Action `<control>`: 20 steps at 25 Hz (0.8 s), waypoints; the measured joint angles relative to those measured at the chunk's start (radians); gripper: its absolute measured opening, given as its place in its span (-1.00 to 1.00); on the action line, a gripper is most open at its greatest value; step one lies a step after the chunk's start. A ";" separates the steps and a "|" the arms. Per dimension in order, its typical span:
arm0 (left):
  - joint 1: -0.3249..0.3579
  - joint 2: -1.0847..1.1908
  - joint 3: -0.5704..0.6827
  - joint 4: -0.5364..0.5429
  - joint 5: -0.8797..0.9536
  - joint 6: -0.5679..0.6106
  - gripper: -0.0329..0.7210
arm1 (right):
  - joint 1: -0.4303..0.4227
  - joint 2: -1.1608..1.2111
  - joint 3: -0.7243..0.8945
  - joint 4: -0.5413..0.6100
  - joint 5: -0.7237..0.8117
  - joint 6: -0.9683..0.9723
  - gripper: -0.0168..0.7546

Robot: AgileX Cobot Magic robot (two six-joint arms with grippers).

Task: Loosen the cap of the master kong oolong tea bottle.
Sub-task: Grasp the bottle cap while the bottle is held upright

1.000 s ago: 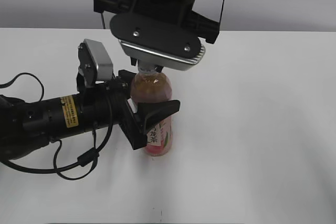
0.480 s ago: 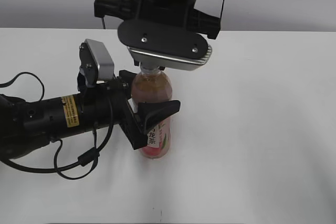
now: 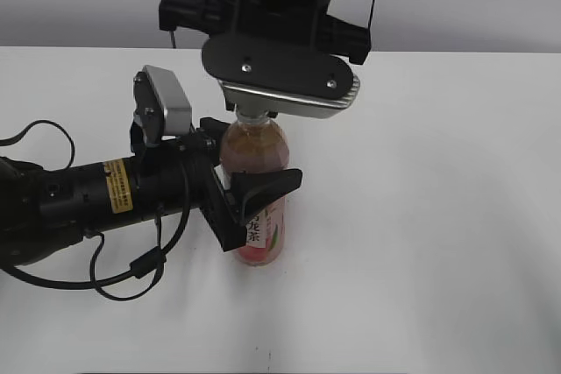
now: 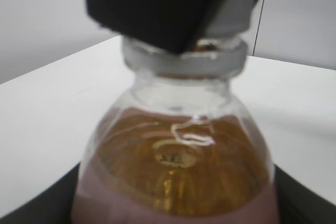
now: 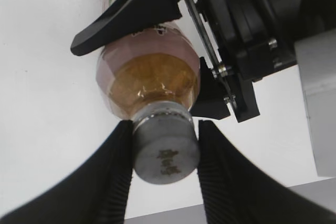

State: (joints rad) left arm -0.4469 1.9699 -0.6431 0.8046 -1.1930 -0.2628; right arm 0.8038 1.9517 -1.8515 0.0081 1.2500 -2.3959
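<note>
Change: the right gripper [image 5: 164, 156] had turned slightly about the neck.
Left gripper [image 3: 250, 190]: clamped the bottle's body.
Bottle [image 3: 257, 183]: clear plastic, upright, table [image 3: 438, 216] centre.
Cap [image 5: 166, 150]: ribbed; right fingers [image 5: 113, 177] pinched it at 9 and 3 o'clock, seen in the right wrist view.

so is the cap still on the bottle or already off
On. The cap sits on the neck of the bottle, with the right end effector shut on its sides. How loose it is cannot be told.
</note>
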 joint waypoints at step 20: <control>0.000 0.000 0.000 0.016 -0.004 0.001 0.27 | -0.002 -0.007 0.004 0.039 0.004 -0.133 -0.22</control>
State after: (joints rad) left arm -0.4469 1.9699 -0.6431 0.8208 -1.1970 -0.2619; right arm 0.8019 1.9446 -1.8475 0.0471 1.2542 -2.5287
